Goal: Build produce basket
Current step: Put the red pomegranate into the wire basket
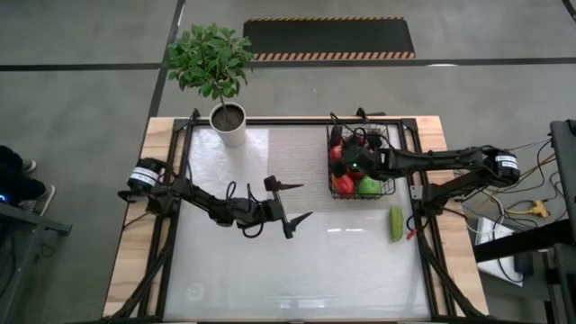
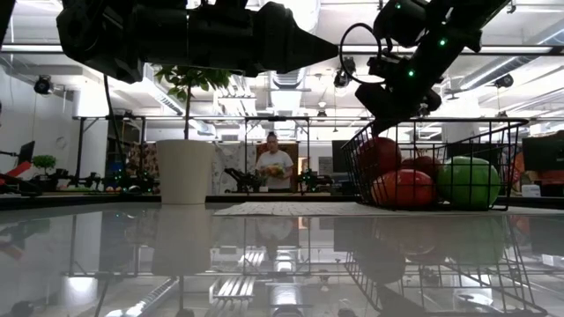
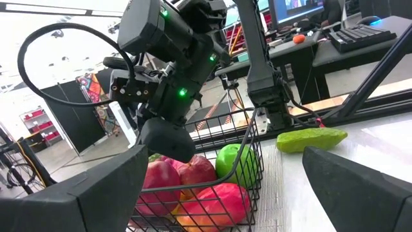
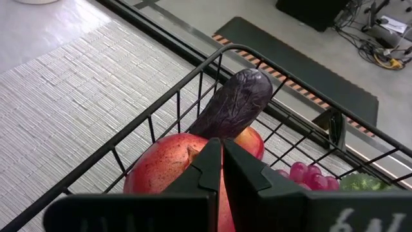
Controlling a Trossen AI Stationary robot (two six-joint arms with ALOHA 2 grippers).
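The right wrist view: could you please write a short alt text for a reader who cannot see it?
The right gripper, fingers shut, hangs just above a red apple inside the black wire-mesh basket. A dark purple eggplant leans against the basket's rim behind the apple, with purple grapes beside it.

Black basket (image 1: 389, 135), red and green apples, green cucumber (image 1: 396, 223)

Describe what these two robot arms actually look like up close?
Both arms are dark, jointed tubes. Each has a white-labelled cylinder near its base and loose black cable loops. The left gripper ends in two pointed black fingers. The right gripper, above the basket, carries small green lights and blunt black fingers.
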